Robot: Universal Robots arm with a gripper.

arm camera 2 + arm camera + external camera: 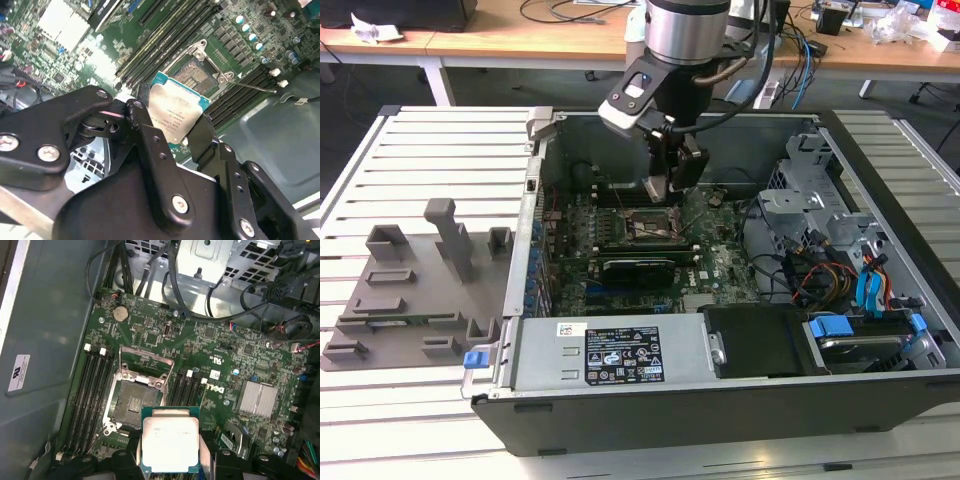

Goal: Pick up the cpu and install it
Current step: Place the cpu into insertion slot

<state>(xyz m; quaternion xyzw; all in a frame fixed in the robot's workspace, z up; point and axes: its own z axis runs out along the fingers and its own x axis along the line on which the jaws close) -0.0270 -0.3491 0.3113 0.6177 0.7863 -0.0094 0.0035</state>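
The cpu is a flat square chip with a pale silvery top and a thin teal rim. My gripper is shut on it, its black fingers pressing two opposite edges. In the second wrist view the cpu hangs tilted just above and beside the open socket. The exterior view has my gripper reaching down into the open computer case, with the cpu a short way above the socket. The socket lies bare, its metal load frame swung up.
Memory slots flank the socket on both sides. A black card lies on the board just in front of the socket. The power supply, drive cage and cables crowd the case. A grey fixture plate lies at the exterior view's left.
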